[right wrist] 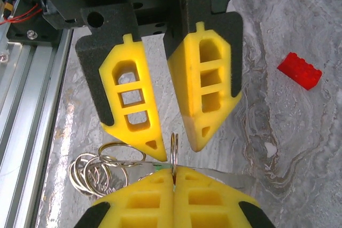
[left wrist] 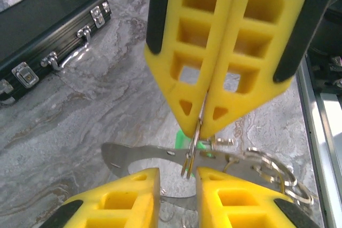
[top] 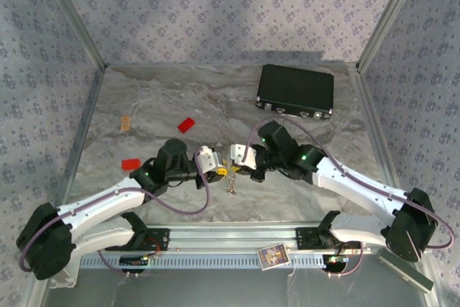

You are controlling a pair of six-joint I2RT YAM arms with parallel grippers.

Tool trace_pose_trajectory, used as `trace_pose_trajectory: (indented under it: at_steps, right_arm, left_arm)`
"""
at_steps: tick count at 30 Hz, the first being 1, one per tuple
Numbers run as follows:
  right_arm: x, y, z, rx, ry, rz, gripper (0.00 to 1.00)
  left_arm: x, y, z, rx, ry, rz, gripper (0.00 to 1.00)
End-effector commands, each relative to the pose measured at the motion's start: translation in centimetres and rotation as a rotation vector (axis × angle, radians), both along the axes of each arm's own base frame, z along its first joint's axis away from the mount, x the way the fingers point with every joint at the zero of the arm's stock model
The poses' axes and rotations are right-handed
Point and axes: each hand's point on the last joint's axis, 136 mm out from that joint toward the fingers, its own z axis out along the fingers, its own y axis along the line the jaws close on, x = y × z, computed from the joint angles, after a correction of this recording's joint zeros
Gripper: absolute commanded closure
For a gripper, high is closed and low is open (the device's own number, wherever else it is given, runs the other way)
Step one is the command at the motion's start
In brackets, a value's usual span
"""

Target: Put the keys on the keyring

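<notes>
Silvery keyring point(left wrist: 191, 156) stands edge-on at twelve o'clock from my left gripper point(left wrist: 179, 175), its jaws apart; my right gripper point(left wrist: 200, 129) is clamped on it.

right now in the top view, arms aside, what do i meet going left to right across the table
red block beside the left arm → second red block → keyring → black case

Bench point(top: 144, 106) seen from above and behind, wrist views set close and opposed, keyring point(left wrist: 191, 156) shared between them.
</notes>
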Motion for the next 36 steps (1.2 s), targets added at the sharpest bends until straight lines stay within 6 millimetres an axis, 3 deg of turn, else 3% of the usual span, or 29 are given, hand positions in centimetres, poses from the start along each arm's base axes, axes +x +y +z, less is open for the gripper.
trace_pose_trajectory:
  at_steps: [1, 6, 12, 15, 18, 23, 36]
  right_arm:
    - [-0.2, -0.3, 0.2, -0.069, -0.017, 0.023, 1.0]
    - [-0.4, 0.3, 0.8, -0.062, -0.022, 0.046, 1.0]
    - [-0.8, 1.0, 1.9, 0.005, -0.01, 0.057, 1.0]
    - [-0.7, 0.7, 2.0, 0.052, 0.01, 0.031, 0.82]
    - [-0.5, 0.2, 1.7, 0.133, 0.07, 0.008, 0.76]
    - [-0.5, -0.2, 2.0, 0.271, 0.131, -0.007, 0.75]
    - [-0.2, 0.1, 1.2, 0.291, 0.142, -0.012, 0.81]
  left_arm:
    - [-0.4, -0.5, 2.5, -0.047, -0.032, -0.03, 0.76]
    - [-0.5, -0.6, 2.7, -0.062, -0.03, -0.043, 0.78]
    - [-0.6, -0.7, 2.4, -0.054, -0.021, -0.049, 1.0]
    - [-0.6, -0.6, 2.5, -0.066, -0.028, -0.045, 1.0]
    - [-0.8, -0.8, 3.0, -0.131, -0.033, -0.048, 1.0]
    - [-1.1, -0.9, 3.4, -0.219, -0.026, -0.047, 1.0]
    - [-1.9, -0.8, 3.9, -0.28, -0.033, -0.086, 1.0]
